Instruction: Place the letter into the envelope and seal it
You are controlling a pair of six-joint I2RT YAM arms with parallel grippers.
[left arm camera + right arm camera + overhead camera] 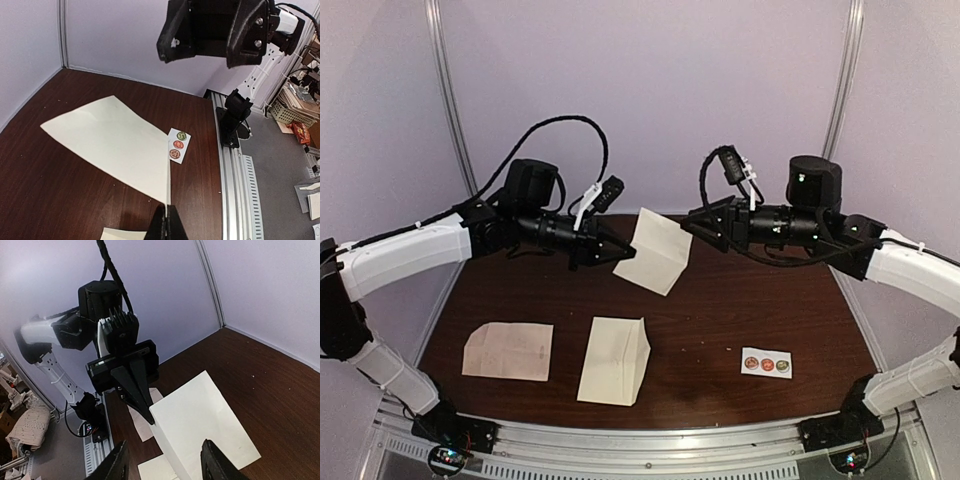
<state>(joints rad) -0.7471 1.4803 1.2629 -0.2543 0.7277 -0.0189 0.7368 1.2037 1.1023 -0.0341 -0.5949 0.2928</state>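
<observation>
The left gripper (623,254) is clamped tight on one corner of a folded cream sheet (655,252), which we see hanging tilted in the air at the centre of the top view. The right gripper (688,226) faces it from the right with its jaws apart; in the right wrist view the sheet's near end sits between the two fingers (117,465) with a gap on the left side only. The envelope (613,360) lies flat on the table (740,310), below the left gripper in the lower centre of the frame and well apart from both grippers, its pointed flap towards the right. A pinkish creased sheet (508,350) lies near it at the lower left, and a small strip of round stickers (766,363) lies at the lower right. The table is dark brown wood, enclosed by pale lilac walls. At the right edge of the left wrist view we see a pale basket (282,112) beyond the table; we cannot tell its contents.
</observation>
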